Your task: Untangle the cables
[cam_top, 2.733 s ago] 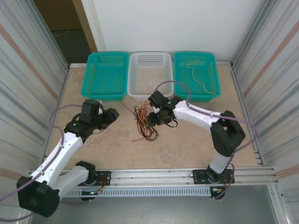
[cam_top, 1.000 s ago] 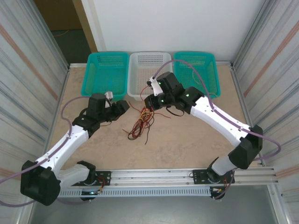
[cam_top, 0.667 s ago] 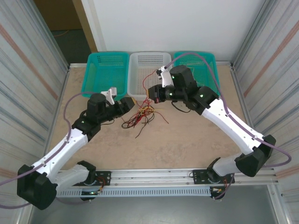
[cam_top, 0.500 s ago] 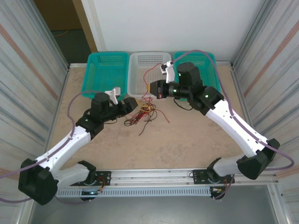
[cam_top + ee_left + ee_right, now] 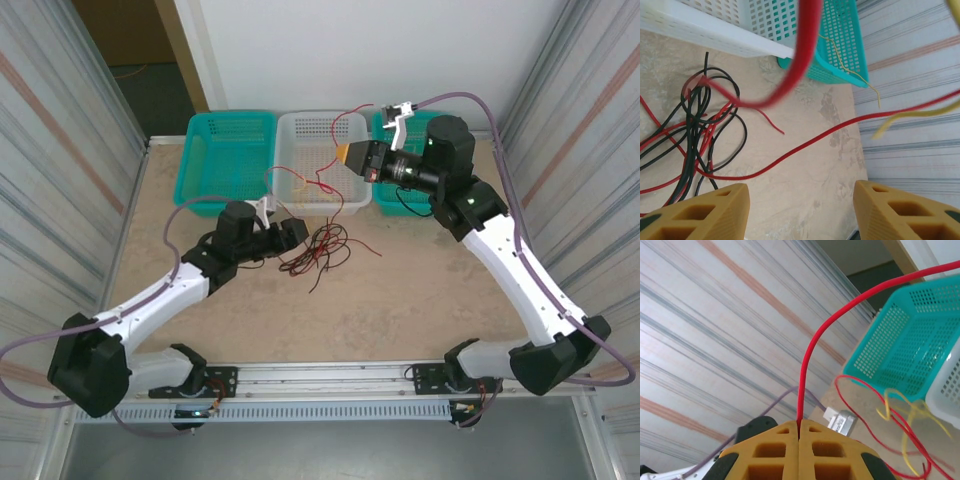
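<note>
Tabletop (image 5: 400, 300) beige, walls (image 5: 60, 150) ribbed; my right gripper (image 5: 799, 426) pinches the red cable (image 5: 800, 395), which trails toward 7 o'clock; my left gripper (image 5: 800, 192) is half-open and empty.

bright, even light, seemingly from overhead; shadows on the tabletop (image 5: 420, 300) are faint. in the left wrist view a red cable (image 5: 805, 50) close to the lens is blurred.
</note>
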You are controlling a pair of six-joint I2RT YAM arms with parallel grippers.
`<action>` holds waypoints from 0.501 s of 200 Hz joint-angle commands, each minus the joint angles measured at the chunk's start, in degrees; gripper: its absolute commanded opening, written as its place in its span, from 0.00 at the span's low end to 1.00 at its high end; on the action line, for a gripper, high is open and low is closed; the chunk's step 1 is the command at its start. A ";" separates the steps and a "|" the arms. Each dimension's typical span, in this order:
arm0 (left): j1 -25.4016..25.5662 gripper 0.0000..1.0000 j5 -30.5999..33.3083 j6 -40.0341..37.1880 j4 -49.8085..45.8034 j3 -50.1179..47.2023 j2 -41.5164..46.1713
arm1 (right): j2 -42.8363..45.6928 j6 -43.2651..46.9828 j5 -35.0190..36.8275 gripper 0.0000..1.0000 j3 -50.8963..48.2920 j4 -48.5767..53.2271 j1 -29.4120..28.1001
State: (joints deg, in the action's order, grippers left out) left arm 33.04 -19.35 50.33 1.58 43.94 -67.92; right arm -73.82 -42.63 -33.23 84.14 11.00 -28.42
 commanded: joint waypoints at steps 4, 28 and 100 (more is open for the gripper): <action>-1.18 0.62 2.46 -2.18 -4.19 2.38 6.46 | 2.26 -1.40 -3.46 0.00 -0.84 -3.38 0.82; -3.80 0.70 6.49 -4.54 -11.82 4.32 12.44 | 2.73 -1.40 -4.41 0.00 -2.23 -3.13 0.83; -10.82 0.73 -1.22 -6.83 -8.76 8.11 8.73 | 2.03 -2.81 -7.22 0.00 -2.74 -5.47 0.08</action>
State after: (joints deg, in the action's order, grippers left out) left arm 22.39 -17.10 46.41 -8.95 48.95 -55.61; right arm -72.23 -44.47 -37.63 80.31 8.62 -27.75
